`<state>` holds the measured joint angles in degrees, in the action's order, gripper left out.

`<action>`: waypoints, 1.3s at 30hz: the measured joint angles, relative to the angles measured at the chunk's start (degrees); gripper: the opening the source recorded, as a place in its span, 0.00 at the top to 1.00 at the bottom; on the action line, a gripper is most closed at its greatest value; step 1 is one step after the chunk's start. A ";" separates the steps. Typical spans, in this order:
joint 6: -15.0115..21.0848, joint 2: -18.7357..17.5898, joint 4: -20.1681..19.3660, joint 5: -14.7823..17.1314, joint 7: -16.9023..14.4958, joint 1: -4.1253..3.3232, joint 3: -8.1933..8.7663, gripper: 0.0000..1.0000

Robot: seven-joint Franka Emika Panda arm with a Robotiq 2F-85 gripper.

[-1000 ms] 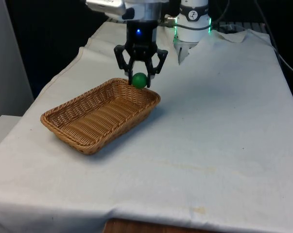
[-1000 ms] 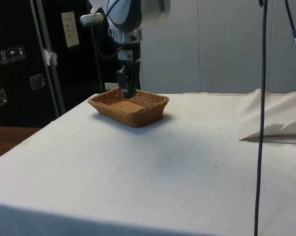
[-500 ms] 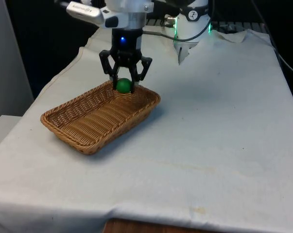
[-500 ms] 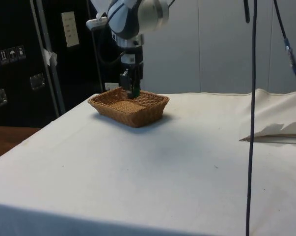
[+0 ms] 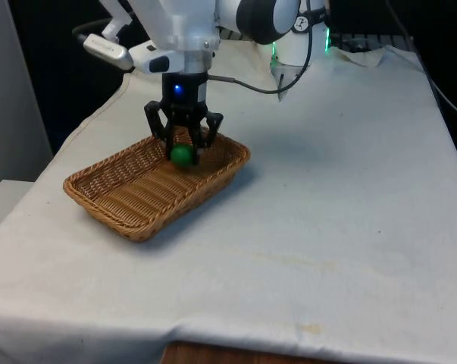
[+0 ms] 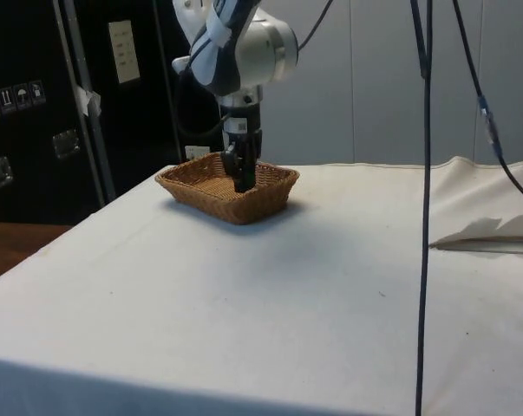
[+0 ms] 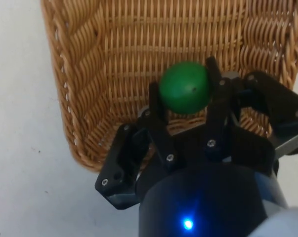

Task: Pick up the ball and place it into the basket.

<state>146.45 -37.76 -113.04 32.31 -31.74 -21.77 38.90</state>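
Observation:
A green ball (image 5: pixel 182 155) is clamped between the two black fingers of my gripper (image 5: pixel 183 154), which is shut on it. The ball (image 7: pixel 185 88) hangs just above the woven floor of a brown wicker basket (image 5: pixel 114 205), inside its far end near the front view's right. In the side view my gripper (image 6: pixel 242 178) reaches down inside the basket (image 6: pixel 244 204), below the level of its rim. The wrist view has the basket floor (image 7: pixel 139 54) directly beneath the ball.
The basket stands on a white cloth (image 5: pixel 327 197) that covers the table. The cloth is bunched up at the far end (image 5: pixel 364 57). Black cables (image 6: pixel 424 173) hang down in the side view.
My gripper has carried the ball from above the basket's far rim towards the front view's left and downwards, into the basket's far end. The basket has stayed in place.

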 measured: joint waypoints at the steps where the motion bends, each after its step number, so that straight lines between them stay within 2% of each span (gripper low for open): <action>1: 0.00 -0.23 0.11 0.40 -0.23 0.00 0.06 0.97; 8: -0.11 -0.46 0.34 0.57 -0.29 0.00 0.11 0.96; 9: -0.11 -0.46 0.34 0.57 -0.29 0.00 0.11 0.84; 14: -0.11 -0.46 0.34 0.57 -0.29 0.00 0.11 0.41; 16: -0.11 -0.46 0.34 0.57 -0.29 0.00 0.11 0.20; 17: -0.11 -0.46 0.34 0.57 -0.29 0.00 0.11 0.03; 18: -0.11 -0.46 0.34 0.57 -0.29 0.00 0.11 0.00; 28: -0.11 -0.34 0.34 0.57 -0.23 -0.11 0.23 0.00; 32: -0.86 1.89 -0.86 0.34 0.17 -1.03 1.20 0.00; 34: -0.92 4.13 -2.29 -0.69 0.86 -1.66 1.60 0.00; 39: -1.32 6.99 -3.67 -2.69 2.41 -2.23 2.18 0.00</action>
<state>145.13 -30.77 -116.71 29.62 -29.34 -24.01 41.08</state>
